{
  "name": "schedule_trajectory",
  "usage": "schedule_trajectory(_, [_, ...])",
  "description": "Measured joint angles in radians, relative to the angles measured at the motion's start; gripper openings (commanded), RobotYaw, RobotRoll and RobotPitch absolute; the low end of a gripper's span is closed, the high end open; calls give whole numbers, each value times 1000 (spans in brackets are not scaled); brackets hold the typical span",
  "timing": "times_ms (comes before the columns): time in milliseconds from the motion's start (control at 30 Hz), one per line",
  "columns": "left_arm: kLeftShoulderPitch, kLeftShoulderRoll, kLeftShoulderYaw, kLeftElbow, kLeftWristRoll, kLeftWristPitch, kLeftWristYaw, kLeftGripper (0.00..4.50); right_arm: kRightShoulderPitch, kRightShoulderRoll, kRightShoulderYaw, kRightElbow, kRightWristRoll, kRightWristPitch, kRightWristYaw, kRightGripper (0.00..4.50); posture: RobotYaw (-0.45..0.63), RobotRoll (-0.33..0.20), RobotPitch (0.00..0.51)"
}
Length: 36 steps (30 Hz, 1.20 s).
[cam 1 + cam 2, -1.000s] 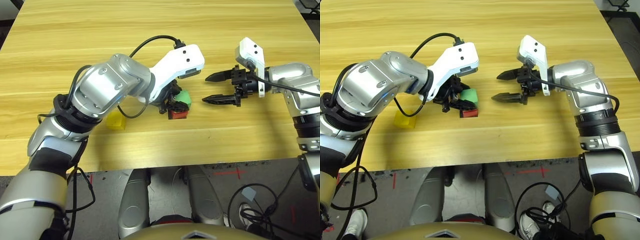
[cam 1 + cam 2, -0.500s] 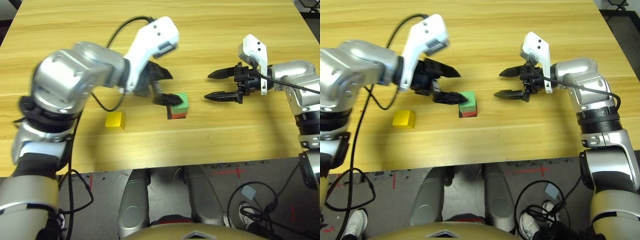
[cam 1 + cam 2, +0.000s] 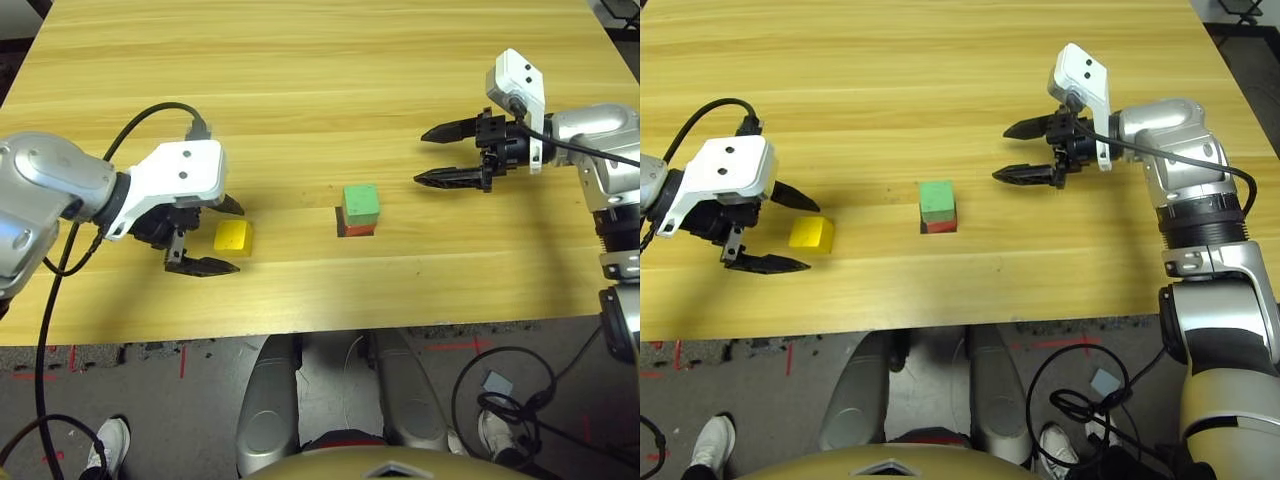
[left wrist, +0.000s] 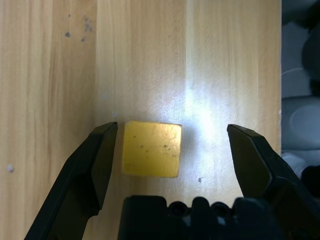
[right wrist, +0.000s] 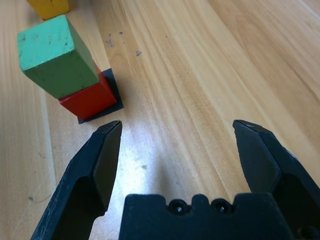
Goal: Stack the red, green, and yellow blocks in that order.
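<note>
The green block (image 3: 360, 203) sits on top of the red block (image 3: 356, 229) near the table's middle, and nothing touches them. The yellow block (image 3: 232, 235) lies flat on the wood to their left. My left gripper (image 3: 235, 239) is open and low at the yellow block, one finger on each side. In the left wrist view the yellow block (image 4: 152, 148) lies between the fingers, close to one finger (image 4: 97, 165) and well apart from the other. My right gripper (image 3: 420, 157) hovers open to the right of the stack, holding nothing.
A flat black square patch (image 5: 112, 82) lies under the red block (image 5: 92, 97). The table's front edge (image 3: 330, 330) runs close below the blocks. Bare wood stretches behind the blocks and between the stack and my right gripper.
My left gripper has let go of the green block, left it on the red one, and swung left to straddle the yellow block. My right gripper has drawn slightly back and right.
</note>
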Motion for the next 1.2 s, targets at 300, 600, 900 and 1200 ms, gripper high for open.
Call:
schedule_trajectory(300, [53,-45,-1,-1,56,19,76,4462,2,0,0,-7,2,15,1,4500,156,-11,311])
schedule_trajectory(600, [115,-33,5,4,96,40,103,2053,5,-1,-2,-15,3,24,1,4500,159,-14,308])
schedule_trajectory(900, [-179,-55,-31,42,102,192,56,2058,1,1,-2,-15,2,22,1,4500,177,-2,300])
schedule_trajectory(1200, [-538,-259,-188,35,42,547,53,2058,5,15,-1,-22,2,22,1,4500,165,-4,298])
